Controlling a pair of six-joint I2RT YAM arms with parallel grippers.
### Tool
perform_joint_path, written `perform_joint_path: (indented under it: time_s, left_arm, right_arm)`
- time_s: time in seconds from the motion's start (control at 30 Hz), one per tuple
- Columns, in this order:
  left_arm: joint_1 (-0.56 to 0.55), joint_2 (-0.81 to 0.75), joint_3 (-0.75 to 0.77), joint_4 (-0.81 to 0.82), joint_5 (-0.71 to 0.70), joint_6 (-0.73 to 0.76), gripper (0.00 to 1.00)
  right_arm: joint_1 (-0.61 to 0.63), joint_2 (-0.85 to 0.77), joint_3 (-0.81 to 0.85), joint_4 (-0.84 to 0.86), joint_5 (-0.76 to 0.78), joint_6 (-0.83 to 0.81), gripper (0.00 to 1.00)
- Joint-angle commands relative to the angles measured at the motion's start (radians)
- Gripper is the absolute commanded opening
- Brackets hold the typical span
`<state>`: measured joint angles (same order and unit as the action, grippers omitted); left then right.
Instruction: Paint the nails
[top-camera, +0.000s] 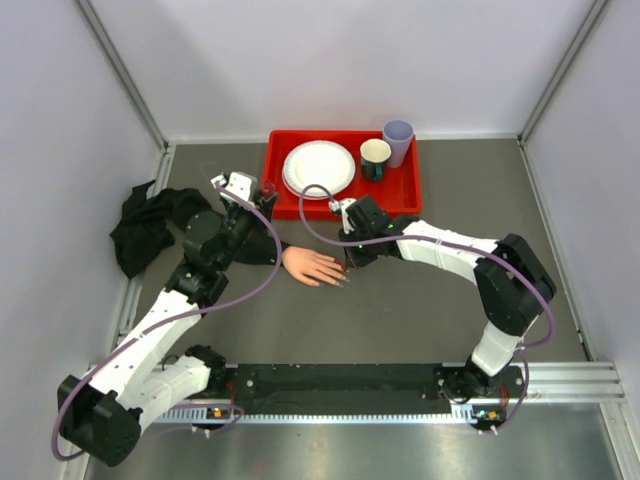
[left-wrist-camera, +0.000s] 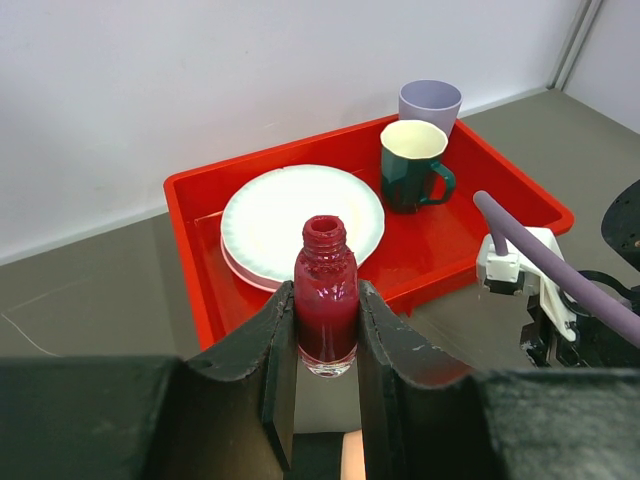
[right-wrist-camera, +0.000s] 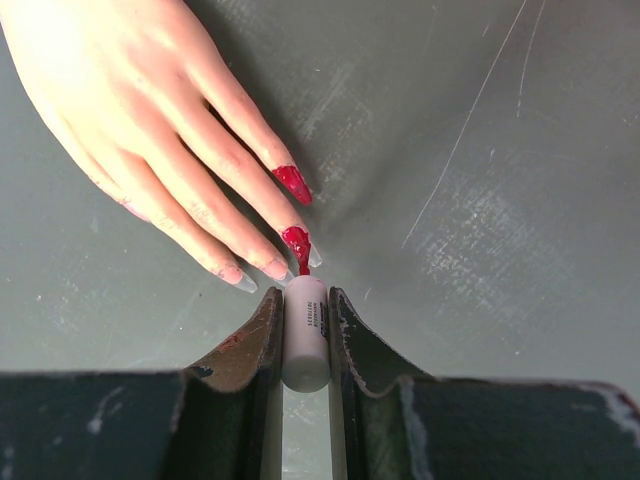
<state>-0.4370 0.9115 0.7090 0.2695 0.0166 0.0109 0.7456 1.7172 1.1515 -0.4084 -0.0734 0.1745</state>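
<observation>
A pale mannequin hand (top-camera: 312, 267) with a black sleeve lies on the grey table, fingers pointing right. In the right wrist view the hand (right-wrist-camera: 130, 100) has one nail painted red (right-wrist-camera: 292, 183) and one partly red (right-wrist-camera: 296, 240); two other nails (right-wrist-camera: 236, 277) look bare. My right gripper (right-wrist-camera: 305, 300) is shut on a pale brush cap (right-wrist-camera: 305, 340), and its red brush tip touches the partly red nail. My left gripper (left-wrist-camera: 326, 320) is shut on an open bottle of dark red polish (left-wrist-camera: 326, 295) and holds it upright left of the hand, near the tray's front left corner (top-camera: 262, 190).
A red tray (top-camera: 405, 195) at the back holds a white plate (top-camera: 319, 167), a dark green mug (top-camera: 375, 157) and a lilac cup (top-camera: 398, 140). A black cloth (top-camera: 145, 225) lies at the left. Pale walls close in the table on three sides.
</observation>
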Motion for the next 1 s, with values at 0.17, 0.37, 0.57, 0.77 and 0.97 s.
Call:
perform_joint_path:
  time_s: [0.17,0.37,0.57,0.77,0.97]
  left_arm:
    - [0.004,-0.011,0.007,0.059,0.019,-0.006,0.0]
    - [0.004,-0.013,0.009,0.059,0.019,-0.006,0.0]
    - [0.004,-0.013,0.009,0.059,0.02,-0.006,0.0]
    - [0.004,-0.013,0.007,0.057,0.016,-0.006,0.0]
    - [0.004,-0.013,0.007,0.057,0.02,-0.005,0.0]
  right_arm:
    - [0.009,-0.036,0.002,0.023,0.007,-0.018,0.0]
    - [0.011,-0.042,-0.001,0.017,0.014,-0.02,0.0]
    - [0.011,-0.051,-0.013,0.016,0.017,-0.02,0.0]
    - [0.009,-0.059,-0.012,0.014,0.024,-0.021,0.0]
    - [0.011,-0.07,-0.015,0.017,0.03,-0.021,0.0]
